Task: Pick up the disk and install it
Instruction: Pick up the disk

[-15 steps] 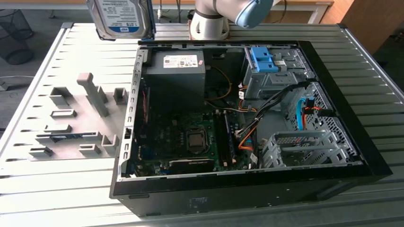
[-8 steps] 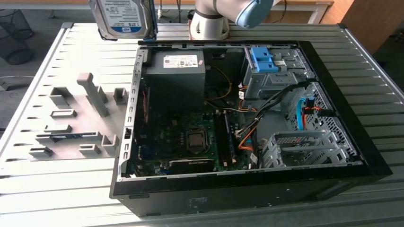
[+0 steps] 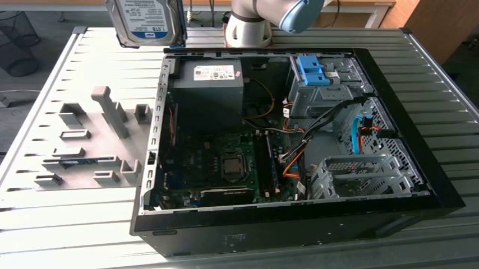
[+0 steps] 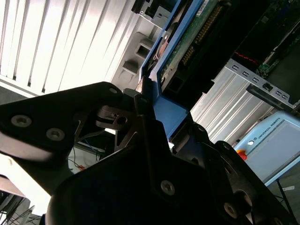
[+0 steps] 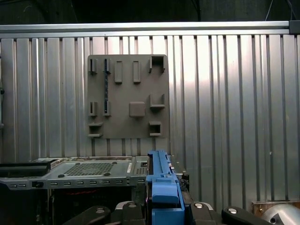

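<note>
The disk (image 3: 146, 19), a silver drive with a white-and-blue label, hangs upright in the air over the table's far edge, beyond the far left corner of the open computer case (image 3: 441, 185) in the exterior view. In the second wrist view my gripper (image 4: 161, 117) is shut on the disk's blue carrier frame (image 4: 168, 112), with the drive's green circuit board (image 4: 197, 33) beyond the black fingers (image 4: 143, 101). In the first wrist view the blue frame (image 5: 161, 185) sticks up between the gripper's (image 5: 161, 208) two sides.
The case lies on its side on a ribbed metal table (image 3: 45, 218). Inside are a grey power-supply box (image 3: 210, 84), a motherboard (image 3: 224, 162), cables and a drive cage with a bare blue bracket (image 3: 313, 70). A grey fixture plate (image 3: 82, 140) lies on the exterior view's left.
</note>
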### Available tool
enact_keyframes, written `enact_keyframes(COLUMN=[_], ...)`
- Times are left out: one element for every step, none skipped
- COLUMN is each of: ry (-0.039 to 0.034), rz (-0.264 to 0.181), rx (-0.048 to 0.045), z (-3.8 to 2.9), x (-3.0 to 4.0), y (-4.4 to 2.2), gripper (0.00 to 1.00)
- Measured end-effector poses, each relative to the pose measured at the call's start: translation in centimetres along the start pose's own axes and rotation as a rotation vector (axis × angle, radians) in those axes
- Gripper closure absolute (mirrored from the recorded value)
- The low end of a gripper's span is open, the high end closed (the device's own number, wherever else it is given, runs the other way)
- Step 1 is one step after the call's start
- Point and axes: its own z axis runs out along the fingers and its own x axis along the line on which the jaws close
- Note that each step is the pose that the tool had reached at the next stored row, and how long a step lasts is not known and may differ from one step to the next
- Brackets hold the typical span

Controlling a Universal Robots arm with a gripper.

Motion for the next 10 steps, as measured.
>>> enact_keyframes(ry=[0.0000, 0.0000, 0.0000, 0.0000, 0.0000, 0.0000, 0.0000, 0.0000, 0.0000, 0.0000], rz=[0.000, 0.000, 0.000, 0.000, 0.000, 0.000, 0.000, 0.000, 0.000, 0.000], rx=[-0.0001, 0.0001, 0.0001, 0.0000, 0.0000, 0.0000, 0.0000, 0.0001, 0.0001, 0.0001], z=[0.00, 0.00, 0.00, -0.01, -0.02, -0.02, -0.03, -0.03, -0.03, -0.03], x=[0.05, 0.13, 0.23, 0.36, 0.51, 0.66, 0.79, 0.88, 0.92, 0.93], y=[0.00, 0.00, 0.00, -0.01, -0.01, -0.02, -0.03, -0.03, -0.03, -0.03], gripper=[0.63, 0.63, 0.63, 0.63, 0.63, 0.63, 0.63, 0.63, 0.63, 0.63])
